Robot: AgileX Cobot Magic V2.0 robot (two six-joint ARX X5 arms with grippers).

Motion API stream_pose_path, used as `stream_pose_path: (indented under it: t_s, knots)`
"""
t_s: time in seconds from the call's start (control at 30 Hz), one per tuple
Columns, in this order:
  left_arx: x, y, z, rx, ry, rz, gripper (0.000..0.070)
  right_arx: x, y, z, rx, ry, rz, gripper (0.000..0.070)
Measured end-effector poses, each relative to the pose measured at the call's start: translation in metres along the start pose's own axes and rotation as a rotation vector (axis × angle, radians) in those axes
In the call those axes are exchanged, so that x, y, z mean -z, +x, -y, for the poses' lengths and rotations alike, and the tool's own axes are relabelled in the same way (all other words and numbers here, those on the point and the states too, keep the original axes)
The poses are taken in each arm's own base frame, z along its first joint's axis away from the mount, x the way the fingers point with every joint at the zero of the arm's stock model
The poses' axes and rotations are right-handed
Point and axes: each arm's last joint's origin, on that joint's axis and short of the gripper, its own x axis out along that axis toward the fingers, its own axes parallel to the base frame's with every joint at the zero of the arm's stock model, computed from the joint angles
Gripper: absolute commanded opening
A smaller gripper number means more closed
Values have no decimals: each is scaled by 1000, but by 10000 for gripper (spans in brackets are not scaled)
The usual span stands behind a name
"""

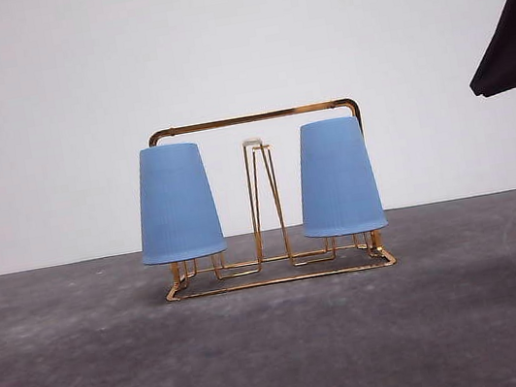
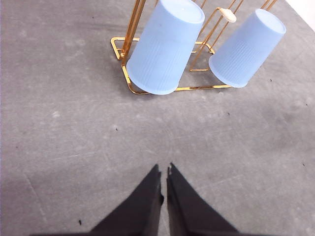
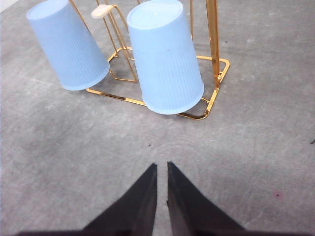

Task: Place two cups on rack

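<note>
The gold wire rack (image 1: 256, 116) stands on the grey table at the middle of the front view. Two light-blue ribbed cups sit upside down over its outer prongs, one at the left (image 1: 176, 203) and one at the right (image 1: 337, 178). A bare white-tipped prong (image 1: 252, 142) rises between them. In the left wrist view the left gripper (image 2: 164, 172) is shut on nothing, hovering over bare table short of the rack (image 2: 197, 89) and the nearer cup (image 2: 165, 46). The right gripper (image 3: 162, 167) is likewise shut and empty, short of the rack (image 3: 212, 44) and its nearer cup (image 3: 165, 56).
A dark part of the right arm (image 1: 511, 26) hangs at the upper right of the front view. A white wall stands behind the rack. Grey table surface (image 1: 284, 356) stretches in front of and to both sides of the rack.
</note>
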Motion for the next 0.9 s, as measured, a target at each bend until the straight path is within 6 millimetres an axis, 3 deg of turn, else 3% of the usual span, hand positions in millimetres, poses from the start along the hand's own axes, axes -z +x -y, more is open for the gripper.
stream_pose_path:
  t_s: [0.13, 0.27, 0.47, 0.6, 0.9]
  knots:
    - [7, -5, -1, 12, 37, 104, 0, 0, 0, 0, 0, 0, 0, 33]
    - [28, -5, -14, -33, 111, 313, 0, 0, 0, 0, 0, 0, 0, 33]
    - [59, -2, -37, -265, 128, 450, 0, 0, 0, 0, 0, 0, 0, 33]
    - [74, 4, -48, -367, 115, 470, 0, 0, 0, 0, 0, 0, 0, 33]
    - [91, 21, -59, -384, 105, 439, 0, 0, 0, 0, 0, 0, 0, 33]
